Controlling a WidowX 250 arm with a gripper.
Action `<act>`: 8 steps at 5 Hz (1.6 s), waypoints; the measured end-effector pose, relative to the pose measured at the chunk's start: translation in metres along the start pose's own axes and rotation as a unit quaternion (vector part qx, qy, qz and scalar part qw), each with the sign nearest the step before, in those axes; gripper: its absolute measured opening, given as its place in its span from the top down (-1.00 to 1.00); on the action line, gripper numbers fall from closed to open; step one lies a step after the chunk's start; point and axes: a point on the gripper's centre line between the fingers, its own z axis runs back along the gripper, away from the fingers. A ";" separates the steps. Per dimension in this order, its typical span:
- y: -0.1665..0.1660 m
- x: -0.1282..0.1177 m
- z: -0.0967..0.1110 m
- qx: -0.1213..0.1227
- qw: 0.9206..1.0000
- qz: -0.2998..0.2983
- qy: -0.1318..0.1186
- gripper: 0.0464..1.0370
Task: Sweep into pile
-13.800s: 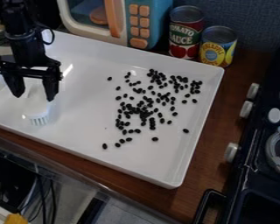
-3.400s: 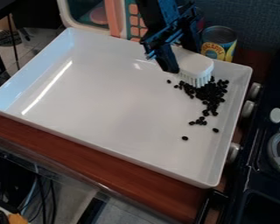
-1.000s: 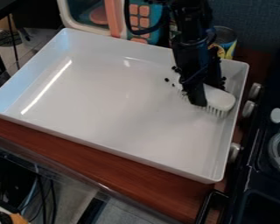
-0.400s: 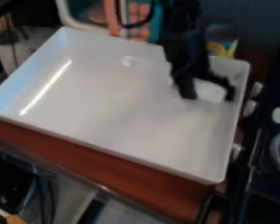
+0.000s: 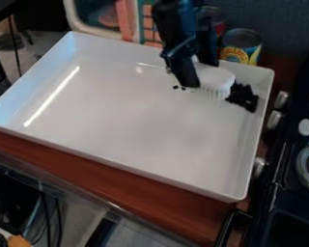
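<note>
My black gripper (image 5: 199,77) hangs over the back right part of the white tray (image 5: 131,116), shut on a white brush (image 5: 216,78). The brush's bristles point down at the tray floor. Just right of the bristles, a dense clump of black beans (image 5: 244,97) lies close to the tray's right wall. A few loose beans (image 5: 179,88) sit to the left of the gripper.
Behind the tray stand a toy microwave (image 5: 96,17) and two cans, one of them a yellow-labelled can (image 5: 241,47). A black stove (image 5: 292,193) with knobs borders the tray's right side.
The gripper and brush have moved left and back from the tray's right side. The bean clump, previously mostly behind the gripper, now shows beside the bristles.
</note>
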 end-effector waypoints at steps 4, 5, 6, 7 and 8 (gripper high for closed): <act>0.047 0.110 0.038 0.157 0.916 -0.362 -0.070 -0.37; 0.053 0.145 0.038 0.169 0.894 -0.402 -0.108 -0.37; 0.068 0.179 0.031 0.176 0.881 -0.429 -0.096 -0.37; 0.075 0.190 0.022 0.190 0.879 -0.430 -0.082 -0.50; 0.077 0.187 0.032 0.165 0.879 -0.445 -0.043 -0.93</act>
